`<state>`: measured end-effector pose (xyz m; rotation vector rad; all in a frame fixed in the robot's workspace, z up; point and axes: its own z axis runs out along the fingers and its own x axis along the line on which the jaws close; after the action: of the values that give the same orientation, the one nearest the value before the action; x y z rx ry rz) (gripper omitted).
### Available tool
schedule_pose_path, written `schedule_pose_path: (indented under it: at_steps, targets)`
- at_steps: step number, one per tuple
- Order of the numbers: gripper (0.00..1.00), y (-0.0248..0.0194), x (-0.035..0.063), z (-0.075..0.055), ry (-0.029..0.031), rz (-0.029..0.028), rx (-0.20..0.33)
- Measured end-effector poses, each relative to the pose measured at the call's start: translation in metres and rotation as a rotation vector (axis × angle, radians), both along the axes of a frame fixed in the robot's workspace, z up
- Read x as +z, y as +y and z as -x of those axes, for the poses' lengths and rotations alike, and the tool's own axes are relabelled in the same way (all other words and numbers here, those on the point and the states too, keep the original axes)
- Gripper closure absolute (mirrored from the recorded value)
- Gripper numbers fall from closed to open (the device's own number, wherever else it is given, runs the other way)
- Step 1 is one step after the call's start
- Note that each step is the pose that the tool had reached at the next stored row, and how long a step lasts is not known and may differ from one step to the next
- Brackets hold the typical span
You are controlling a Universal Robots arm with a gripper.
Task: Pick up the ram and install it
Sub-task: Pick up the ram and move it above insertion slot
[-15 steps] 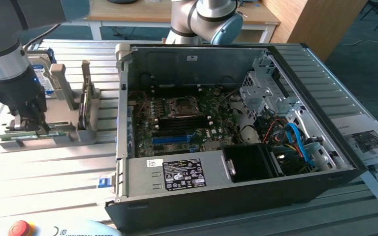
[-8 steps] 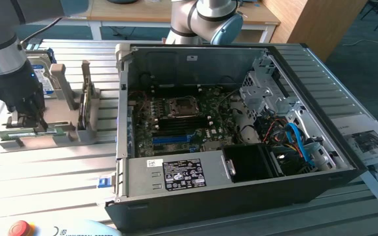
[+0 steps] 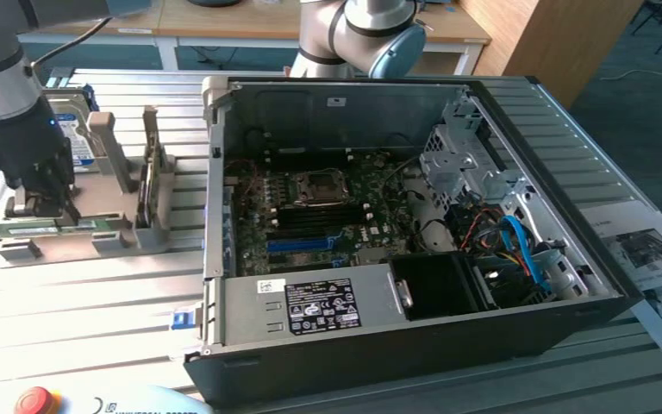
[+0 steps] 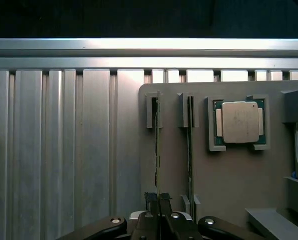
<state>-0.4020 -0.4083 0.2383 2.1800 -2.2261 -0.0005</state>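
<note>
Ram (image 4: 157, 145) is held on edge just above its slot of the grey holder (image 4: 228, 170), and my fingers (image 4: 150, 198) are clamped tight on its thin edge near one end. In the exterior view my arm (image 3: 9, 95) reaches down onto the holder, which sits on the ribbed metal counter (image 3: 78, 302) to the exterior view's left of the open computer case (image 3: 423, 362). A second stick (image 4: 190, 145) stands in the next slot, with a silver processor chip (image 4: 240, 121) in a square recess just beside it.
</note>
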Motion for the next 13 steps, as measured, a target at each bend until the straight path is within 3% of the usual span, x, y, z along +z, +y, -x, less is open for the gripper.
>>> schedule_pose_path:
  at_steps: [13]
  targets:
    - [0.88,0.0,0.03,0.0,0.0067,-0.0001,0.0]
